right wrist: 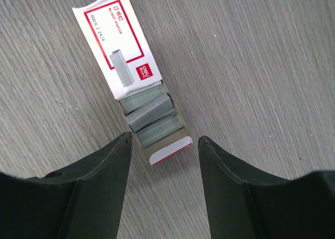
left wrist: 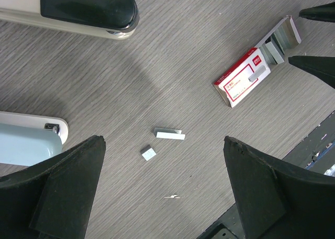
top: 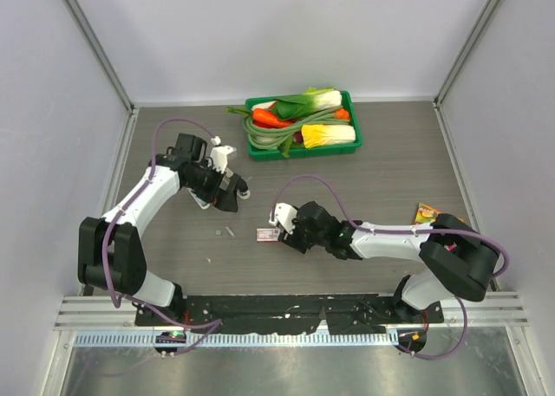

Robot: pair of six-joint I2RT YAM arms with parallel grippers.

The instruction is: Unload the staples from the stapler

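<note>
- The table (top: 381, 179) carries everything. The red-and-white staple box (top: 267, 235) near its middle is the reference for what follows.
- A green tray (top: 347, 150) of vegetables sits well beyond the box, at the far edge, and plays no part.
- The left gripper (left wrist: 163, 160) hovers beyond and left of the box with its jaws spread as wide as they go and nothing between them.
- The right gripper (right wrist: 164, 145) is down at the box. Its jaws are parted and straddle the open drawer end, with a gap on each side, so it grips nothing.
- The stapler (left wrist: 26, 145) lies left of the box, well apart, at the edge of the left wrist view and free of both grippers. A cream-and-black piece (left wrist: 89, 9) beside it may be its other half; I cannot tell.
- The box drawer is pulled out, showing packed blocks (right wrist: 152, 116).
- Loose staples (left wrist: 169, 133) lie between the stapler and the box: a short strip, a smaller bit and a speck.
- Judgement: unloading looks well advanced, though the rail is hidden, so I cannot tell whether it is empty.
- The next move probably calls for the right jaws to close on the open drawer end of the box while the left gripper stays still, and to avoid scattering the loose bits.
</note>
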